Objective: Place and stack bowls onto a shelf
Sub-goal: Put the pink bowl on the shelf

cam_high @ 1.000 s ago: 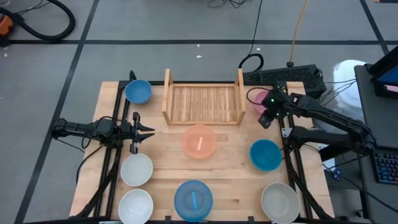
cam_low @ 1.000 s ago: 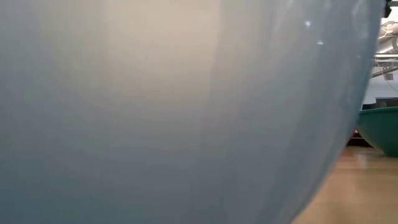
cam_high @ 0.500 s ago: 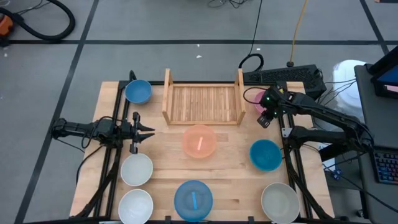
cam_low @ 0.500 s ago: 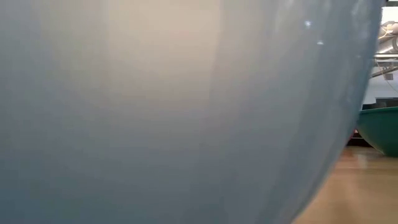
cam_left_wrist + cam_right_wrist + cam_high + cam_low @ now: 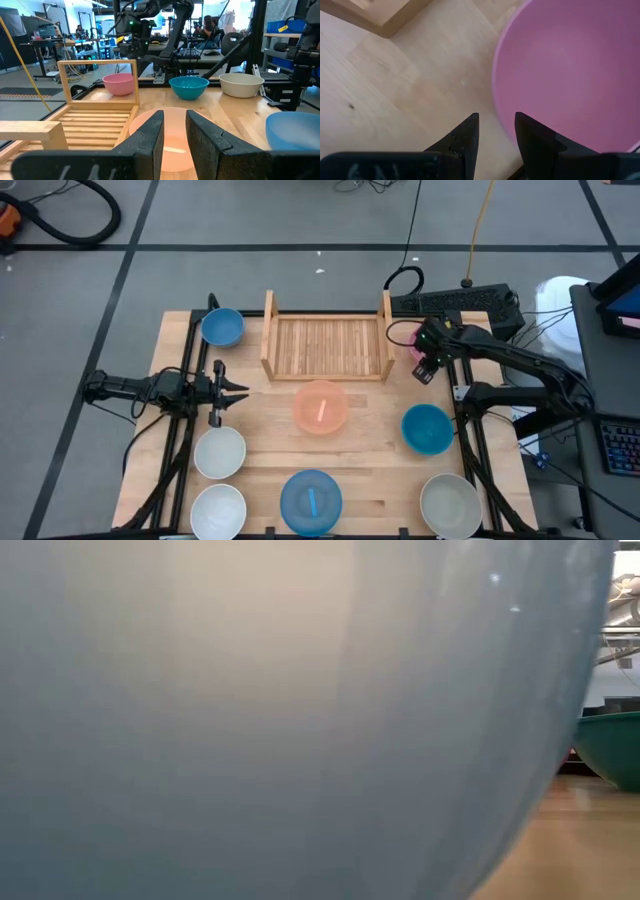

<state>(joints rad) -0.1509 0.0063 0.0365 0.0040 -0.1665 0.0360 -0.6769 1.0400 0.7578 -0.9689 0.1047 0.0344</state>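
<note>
The light-wood shelf [image 5: 325, 345] stands at the table's far middle, with no bowl in it. The pink bowl [image 5: 570, 65] sits on the table just right of the shelf, mostly hidden under my right arm in the high view [image 5: 402, 337]. My right gripper [image 5: 496, 131] is open and points down over the bowl's rim on the shelf side; one finger shows outside the rim and one over the inside, and I cannot tell if they touch. My left gripper [image 5: 240, 390] is open and empty at the table's left, pointing level toward the peach bowl [image 5: 320, 406].
Other bowls rest on the table: blue [image 5: 222, 326] at far left, teal [image 5: 427, 429] at right, two white [image 5: 220, 452] [image 5: 218, 510] at near left, blue [image 5: 311, 500] at near middle, grey-beige [image 5: 449, 504] at near right. A bowl wall [image 5: 280, 720] fills the low view.
My right gripper has shifted a little toward the table's left, toward the shelf, staying over the pink bowl. The bowls have not moved.
</note>
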